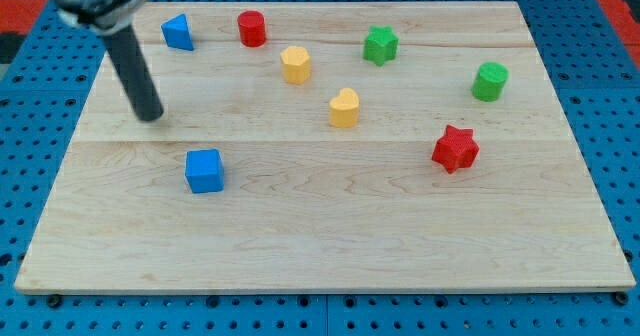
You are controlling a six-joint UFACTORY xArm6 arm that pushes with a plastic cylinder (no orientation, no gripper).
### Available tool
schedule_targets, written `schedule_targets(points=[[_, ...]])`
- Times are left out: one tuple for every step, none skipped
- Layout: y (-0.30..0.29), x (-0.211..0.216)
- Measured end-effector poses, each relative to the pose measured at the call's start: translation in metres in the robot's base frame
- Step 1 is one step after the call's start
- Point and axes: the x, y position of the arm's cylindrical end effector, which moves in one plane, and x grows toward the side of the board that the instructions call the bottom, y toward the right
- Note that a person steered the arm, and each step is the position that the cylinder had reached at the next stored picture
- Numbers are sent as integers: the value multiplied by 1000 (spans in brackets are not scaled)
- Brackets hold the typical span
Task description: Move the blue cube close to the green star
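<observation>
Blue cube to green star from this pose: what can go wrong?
1. My tip sits up-left of the blue cube; a push from there likely drives it toward the view's bottom-right, not up to the green star.
2. The yellow heart and yellow hexagon block lie near the straight path and may get knocked.
3. An off-centre contact could spin the cube off my tip.

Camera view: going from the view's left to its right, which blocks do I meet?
Blue triangular block → blue cube → red cylinder → yellow hexagonal block → yellow heart → green star → red star → green cylinder.
</observation>
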Motion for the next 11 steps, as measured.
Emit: schedule_targets(points=[[8, 67], [28, 87], [41, 77], [66, 70], [79, 51], [116, 47], [148, 33], [171, 10], [182, -16], [187, -47], [194, -76]])
